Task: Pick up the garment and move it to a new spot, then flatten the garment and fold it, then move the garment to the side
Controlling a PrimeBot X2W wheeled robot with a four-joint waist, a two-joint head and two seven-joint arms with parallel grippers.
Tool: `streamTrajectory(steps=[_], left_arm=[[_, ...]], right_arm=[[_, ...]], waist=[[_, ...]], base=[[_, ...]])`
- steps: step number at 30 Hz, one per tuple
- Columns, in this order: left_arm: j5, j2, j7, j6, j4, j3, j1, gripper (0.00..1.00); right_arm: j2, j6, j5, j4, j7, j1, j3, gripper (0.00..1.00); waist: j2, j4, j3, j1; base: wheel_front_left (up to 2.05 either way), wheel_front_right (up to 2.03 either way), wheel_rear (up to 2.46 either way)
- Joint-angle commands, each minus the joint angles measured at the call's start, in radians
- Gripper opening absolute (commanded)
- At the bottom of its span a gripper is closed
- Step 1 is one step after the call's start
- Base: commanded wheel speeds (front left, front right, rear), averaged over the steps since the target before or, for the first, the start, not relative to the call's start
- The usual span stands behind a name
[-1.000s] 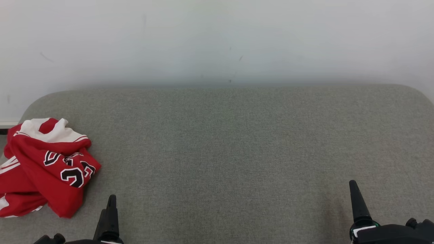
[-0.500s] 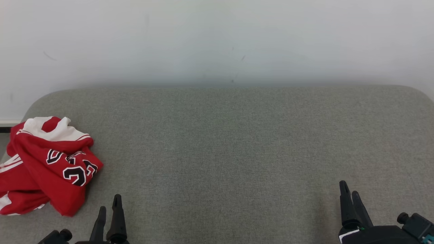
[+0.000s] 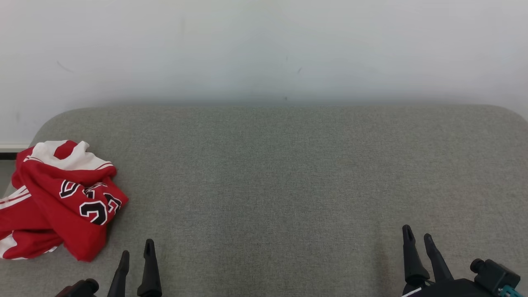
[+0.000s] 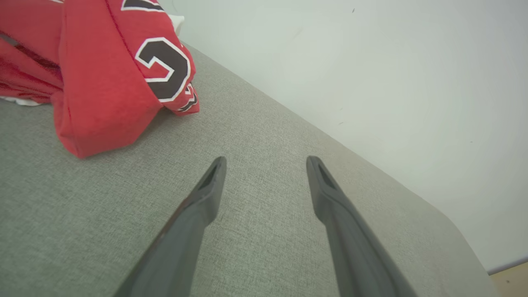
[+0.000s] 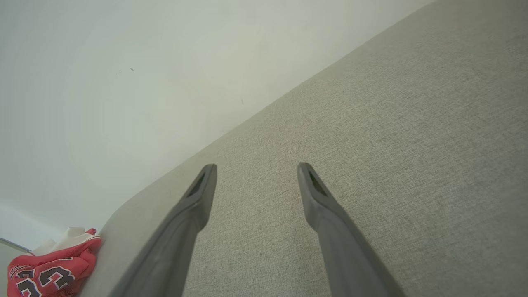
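Item: crumpled red-and-white numbered jersey (image 3: 62,202), unmoved at the grey fabric worktop's (image 3: 280,173) left edge; my left claw (image 3: 137,247) and right claw (image 3: 417,231), both wide open and empty, have just swivelled at the near edge, so pickup is still pending.

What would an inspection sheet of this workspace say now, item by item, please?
Surface: grey fabric surface with rounded far corners, bare across the middle and right.
Job's things: red garment with white trim and black numbers, crumpled in a heap at the left end, not yet flattened or folded.
Clutter: nothing seen.
Grippers: left gripper open, holding nothing, near the garment's right side but apart from it; right gripper open, holding nothing, over bare fabric at the right.
Cables: nothing seen.
Surroundings: pale wall with a few small marks, directly behind the surface.
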State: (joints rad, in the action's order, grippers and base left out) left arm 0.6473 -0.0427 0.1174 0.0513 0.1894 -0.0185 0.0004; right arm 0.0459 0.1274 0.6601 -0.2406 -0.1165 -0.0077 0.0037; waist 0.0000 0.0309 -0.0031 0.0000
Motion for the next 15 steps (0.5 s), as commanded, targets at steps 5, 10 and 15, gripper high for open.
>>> streamTrajectory(steps=[5,10,15], left_arm=[[-0.09,-0.007,0.023,-0.008,-0.011,-0.005,0.008,1.0],[-0.134,-0.007,0.034,-0.014,-0.013,-0.007,0.013,1.0],[-0.189,-0.007,0.046,-0.015,-0.011,-0.009,0.022,1.0]], right_arm=[[0.004,0.004,-0.099,-0.011,-0.023,0.004,0.008,1.0],[0.005,0.004,-0.147,-0.017,-0.034,0.005,0.015,1.0],[0.005,0.004,-0.197,-0.022,-0.047,0.007,0.022,1.0]], waist=[[0.0,0.005,-0.001,0.0],[0.0,0.008,-0.002,0.0],[0.0,0.011,-0.004,0.0]], base=[[0.0,0.0,0.0],[0.0,0.0,0.0],[0.0,0.0,0.0]])
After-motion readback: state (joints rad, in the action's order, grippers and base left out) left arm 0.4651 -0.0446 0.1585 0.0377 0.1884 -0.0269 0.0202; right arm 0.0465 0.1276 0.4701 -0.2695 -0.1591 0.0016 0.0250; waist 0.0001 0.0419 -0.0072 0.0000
